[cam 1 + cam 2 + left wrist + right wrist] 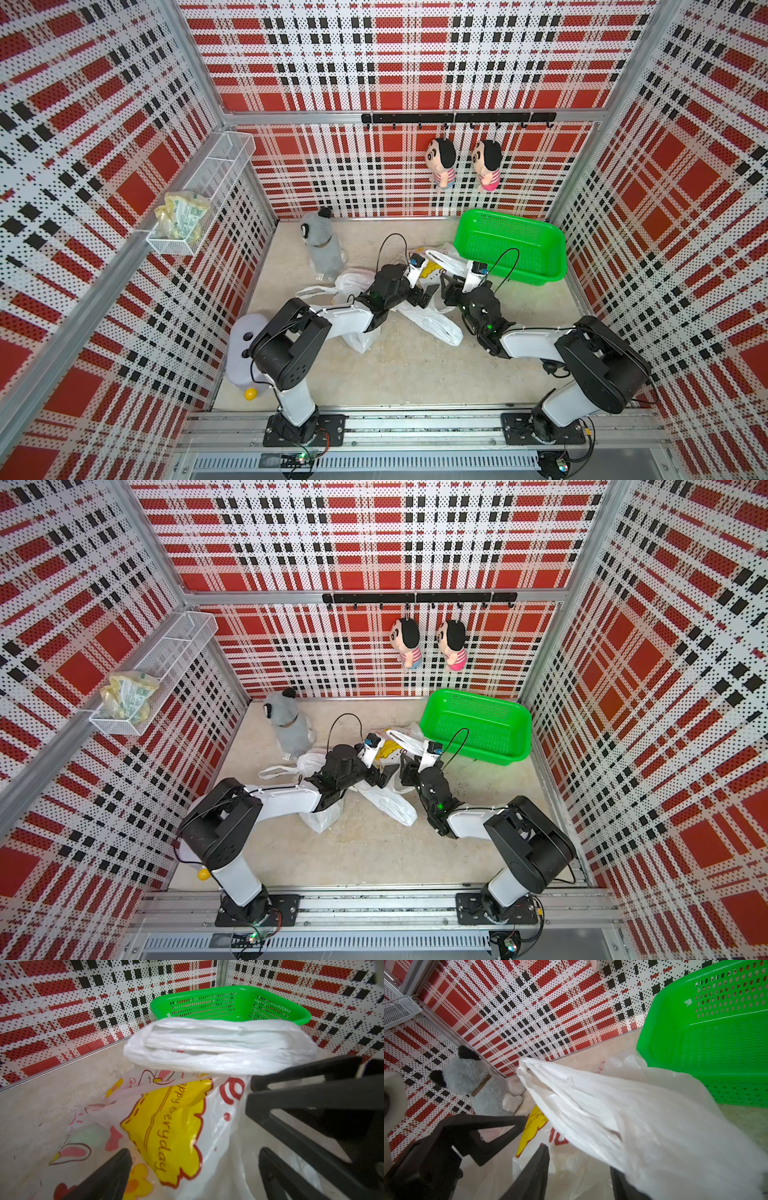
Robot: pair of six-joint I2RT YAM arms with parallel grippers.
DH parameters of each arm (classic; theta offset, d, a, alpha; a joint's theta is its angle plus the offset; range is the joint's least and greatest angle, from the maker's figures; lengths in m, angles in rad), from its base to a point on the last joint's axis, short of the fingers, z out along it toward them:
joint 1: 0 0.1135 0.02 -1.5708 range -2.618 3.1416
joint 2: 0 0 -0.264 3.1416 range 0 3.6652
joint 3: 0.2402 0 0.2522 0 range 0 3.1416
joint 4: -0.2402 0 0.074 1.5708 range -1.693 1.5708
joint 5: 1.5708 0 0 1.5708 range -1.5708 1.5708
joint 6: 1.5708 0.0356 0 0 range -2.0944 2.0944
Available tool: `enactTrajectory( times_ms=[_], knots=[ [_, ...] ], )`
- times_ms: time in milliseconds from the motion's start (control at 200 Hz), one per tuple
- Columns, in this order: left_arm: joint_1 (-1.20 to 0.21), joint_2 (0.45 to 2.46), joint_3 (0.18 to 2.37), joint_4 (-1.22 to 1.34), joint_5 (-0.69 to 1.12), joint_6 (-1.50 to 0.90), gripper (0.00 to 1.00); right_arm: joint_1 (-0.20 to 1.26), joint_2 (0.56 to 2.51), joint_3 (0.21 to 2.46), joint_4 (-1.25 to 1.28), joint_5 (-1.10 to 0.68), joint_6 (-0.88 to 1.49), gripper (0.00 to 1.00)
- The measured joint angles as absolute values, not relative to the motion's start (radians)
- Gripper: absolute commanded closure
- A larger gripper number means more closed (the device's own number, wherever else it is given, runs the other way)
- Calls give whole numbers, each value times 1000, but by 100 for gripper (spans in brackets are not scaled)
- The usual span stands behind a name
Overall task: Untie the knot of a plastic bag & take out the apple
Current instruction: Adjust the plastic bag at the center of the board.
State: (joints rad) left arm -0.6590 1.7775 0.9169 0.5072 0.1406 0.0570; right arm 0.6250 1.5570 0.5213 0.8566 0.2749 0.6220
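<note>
A clear plastic bag [430,270] [166,1126] printed with a yellow cartoon patch lies on the floor in front of the green basket. Its white handle [581,1105] [218,1047] is lifted off the floor and drapes over one finger of my right gripper [446,286] [577,1159], whose jaws stand apart with nothing clamped between them. My left gripper [428,293] [193,1153] is wide open just above the printed bag, facing the right gripper. A faint pale green round shape [89,1136] shows through the film. I cannot make out the apple or the knot.
A green basket [511,245] stands at the back right, touching the bag. More white bags [436,326] [353,282] lie under and beside my left arm. A grey plush dog [322,245] sits at the back left, and a pale toy [245,353] at the front left.
</note>
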Motion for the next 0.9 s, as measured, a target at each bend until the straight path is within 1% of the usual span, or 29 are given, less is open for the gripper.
enactTrajectory(
  times_ms=[45, 70, 75, 95, 135, 160, 185, 215, 296, 401, 561, 701, 802, 902],
  knots=[
    [-663, 1798, 941, 488, 125, 66, 10, 625, 1557, 510, 858, 276, 622, 50],
    [-664, 1808, 953, 477, 119, 72, 19, 624, 1557, 504, 859, 276, 624, 50],
    [-665, 1811, 957, 474, 117, 73, 19, 624, 1557, 503, 859, 276, 624, 50],
    [-666, 1818, 964, 468, 113, 77, 29, 624, 1557, 498, 859, 276, 624, 50],
    [-669, 1829, 975, 453, 103, 80, 53, 623, 1556, 486, 862, 274, 624, 50],
    [-669, 1833, 978, 443, 96, 84, 64, 622, 1555, 479, 863, 273, 624, 50],
    [-669, 1835, 980, 432, 91, 87, 72, 622, 1554, 471, 867, 271, 624, 50],
    [-669, 1835, 980, 422, 84, 88, 79, 623, 1552, 459, 877, 266, 624, 50],
    [-669, 1831, 980, 408, 65, 98, 92, 629, 1552, 423, 921, 246, 622, 50],
    [-668, 1811, 980, 390, 46, 110, 99, 652, 1560, 395, 978, 223, 611, 50],
    [-660, 1757, 981, 387, 38, 116, 99, 708, 1679, 441, 1068, 149, 596, 51],
    [-633, 1694, 967, 405, 71, 104, 98, 733, 1811, 503, 1099, 96, 603, 51],
    [-596, 1654, 955, 426, 107, 87, 99, 755, 1871, 531, 1100, 88, 611, 51],
    [-558, 1634, 952, 444, 147, 72, 98, 806, 1901, 547, 1081, 91, 614, 49]
  ],
)
